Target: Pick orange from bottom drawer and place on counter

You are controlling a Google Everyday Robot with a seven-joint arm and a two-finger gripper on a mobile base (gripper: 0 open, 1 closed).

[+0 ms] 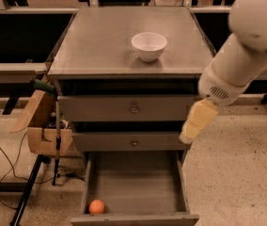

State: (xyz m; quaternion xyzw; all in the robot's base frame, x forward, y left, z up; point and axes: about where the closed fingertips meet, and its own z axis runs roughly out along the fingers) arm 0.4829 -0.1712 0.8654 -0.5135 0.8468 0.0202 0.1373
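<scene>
The orange (96, 206) lies in the front left corner of the bottom drawer (138, 185), which is pulled open. The counter (105, 41) is the grey top of the cabinet, with a white bowl (148, 46) on it right of centre. My arm comes in from the upper right. My gripper (193, 126), a pale yellowish piece at the arm's end, hangs in front of the cabinet's right edge, level with the two upper drawers. It is above and to the right of the orange, well apart from it.
The two upper drawers (133, 108) with round knobs are shut. A cardboard box (42, 126), a thin stand (57, 140) and cables crowd the floor to the cabinet's left. Speckled floor (237, 173) lies to the right. Dark tables stand behind.
</scene>
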